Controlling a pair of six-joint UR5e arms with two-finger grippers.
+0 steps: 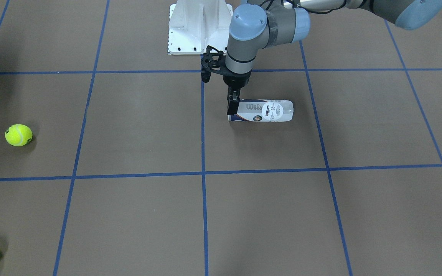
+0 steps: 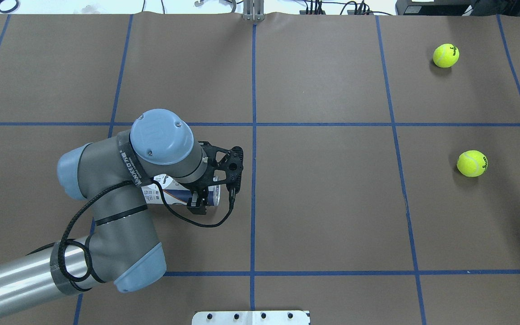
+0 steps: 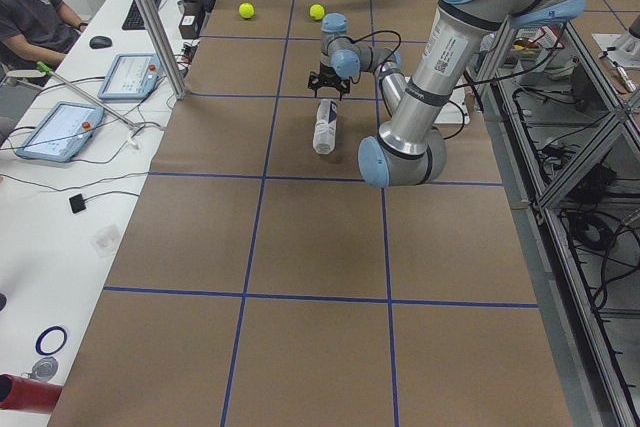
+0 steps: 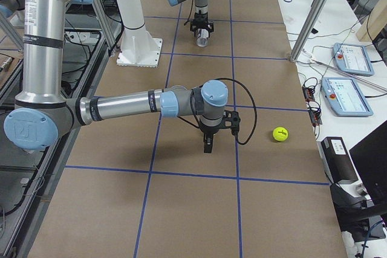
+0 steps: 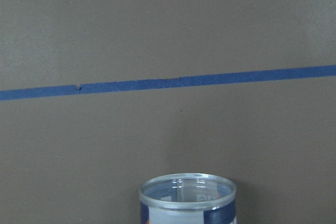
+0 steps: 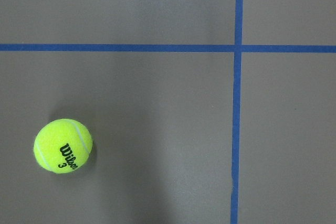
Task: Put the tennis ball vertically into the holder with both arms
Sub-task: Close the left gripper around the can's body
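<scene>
On the brown table [image 1: 129, 214], the holder [image 1: 267, 111] lay on its side, its metal-rimmed mouth near a blue tape line [image 1: 203, 134]. Left gripper [image 1: 232, 112] pointed down at that mouth end, fingers on either side of the rim; whether they pinched it could not be told. Right gripper [image 4: 207, 147] hung pointing down toward the robot's right end; its fingers were wide open. Nearer tennis ball [image 2: 471, 163] and farther tennis ball [image 2: 445, 55] lay well apart from the holder.
</scene>
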